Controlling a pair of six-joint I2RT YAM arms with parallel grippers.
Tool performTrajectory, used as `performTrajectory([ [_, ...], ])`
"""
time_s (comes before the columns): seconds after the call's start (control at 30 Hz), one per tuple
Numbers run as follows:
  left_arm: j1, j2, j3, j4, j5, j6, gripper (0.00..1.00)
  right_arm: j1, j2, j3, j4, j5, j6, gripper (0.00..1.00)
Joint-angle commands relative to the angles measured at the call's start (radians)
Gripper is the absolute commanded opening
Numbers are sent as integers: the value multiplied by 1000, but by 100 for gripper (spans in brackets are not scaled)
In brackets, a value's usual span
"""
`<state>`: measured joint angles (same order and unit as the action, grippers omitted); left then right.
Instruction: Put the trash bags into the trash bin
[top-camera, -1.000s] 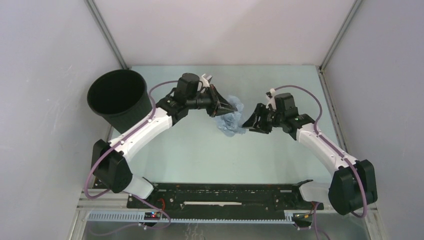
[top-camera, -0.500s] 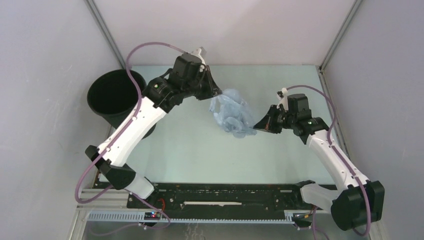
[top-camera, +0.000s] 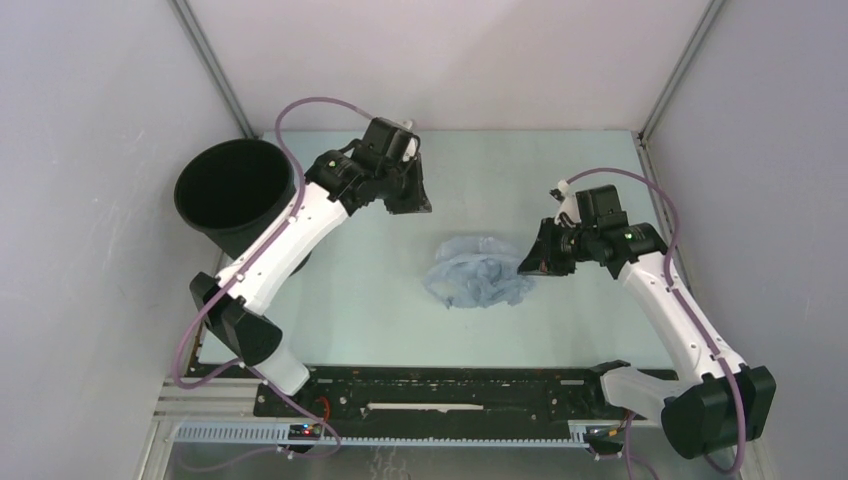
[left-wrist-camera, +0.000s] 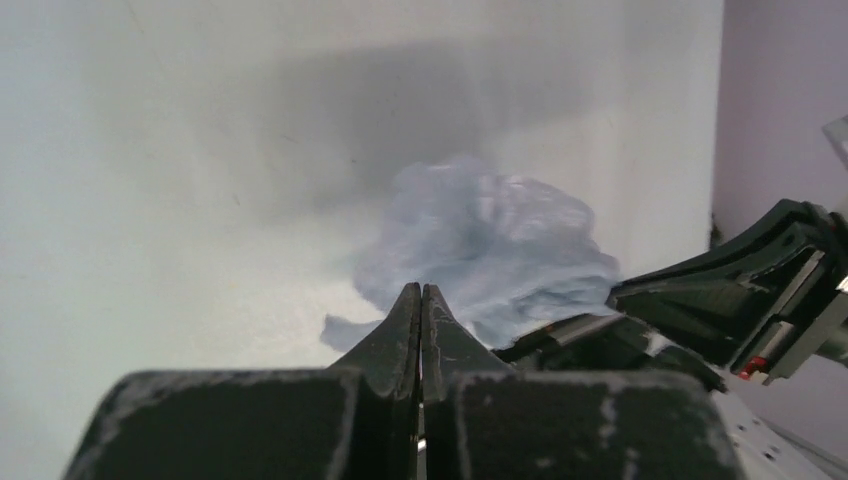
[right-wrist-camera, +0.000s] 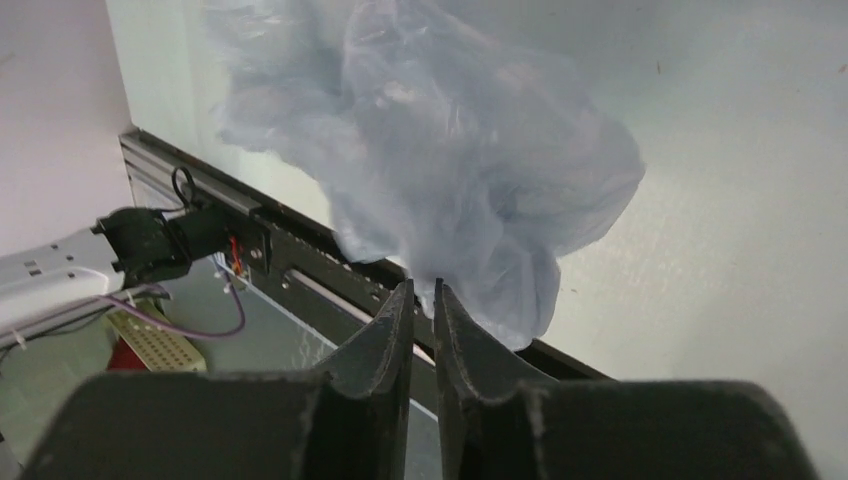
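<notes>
Top view: trash bag (top-camera: 478, 278) is crumpled in the air over the table (top-camera: 380, 290), well apart from the trash bin (top-camera: 245, 235).
Left wrist: I see the left gripper (left-wrist-camera: 421, 295) clenched on nothing, above the bag.
Right wrist: right gripper (right-wrist-camera: 421, 290) nearly closed at the bag's edge. I can't tell whether film is pinched.

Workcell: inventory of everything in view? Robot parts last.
trash bag: 1, translucent pale grey-blue, crumpled in the air over the table, centre-right
trash bin: 1, black, upright at far-left corner
table: 1, pale green, under the bag
rail: 1, black, near edge
left arm: 1, white and black, purple cable
right arm: 1, same colours
left claw: 1, black, shut, empty, apart from the bag
right claw: 1, black, nearly closed at the bag's edge; grip unclear
</notes>
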<state>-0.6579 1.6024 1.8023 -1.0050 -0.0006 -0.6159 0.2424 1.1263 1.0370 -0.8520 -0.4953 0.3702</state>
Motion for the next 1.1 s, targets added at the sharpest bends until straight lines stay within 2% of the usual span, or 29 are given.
performTrajectory([
  [0.0, 71, -65, -121, 181, 271, -134, 0, -11, -42, 35, -65, -56, -83, 26],
  [0.1, 119, -120, -250, 413, 475, -295, 0, -82, -76, 33, -70, -148, -84, 40],
  [0.17, 134, -157, -307, 553, 516, -384, 0, -145, -105, 26, -54, -211, -88, 51],
  [0.27, 149, -173, -309, 600, 535, -433, 0, -231, -136, 18, -54, -245, -122, 67],
  [0.47, 155, -172, -282, 598, 588, -467, 0, -235, -154, -15, 4, -297, -90, 72],
  [0.67, 157, -179, -287, 571, 595, -449, 0, -235, -155, -84, 182, -363, 22, 78],
  [0.73, 156, -180, -286, 565, 591, -434, 0, -222, -130, -93, 191, -317, 48, 78],
  [0.77, 153, -179, -275, 532, 567, -401, 5, -204, -114, -77, 129, -229, 40, 77],
  [0.83, 126, -166, -221, 360, 446, -268, 30, -100, -64, -11, -36, 77, 10, 77],
  [0.87, 94, -155, -201, 259, 381, -190, 44, -30, -33, 10, -88, 181, 4, 77],
  [0.9, 65, -151, -204, 216, 332, -131, 54, 23, -19, 15, -115, 236, 13, 77],
  [0.97, 23, -158, -288, 216, 291, -63, 63, 80, -13, -12, -110, 259, 52, 78],
  [1.07, -21, -183, -498, 298, 229, -25, 79, 64, -29, -78, -54, 275, 96, 78],
])
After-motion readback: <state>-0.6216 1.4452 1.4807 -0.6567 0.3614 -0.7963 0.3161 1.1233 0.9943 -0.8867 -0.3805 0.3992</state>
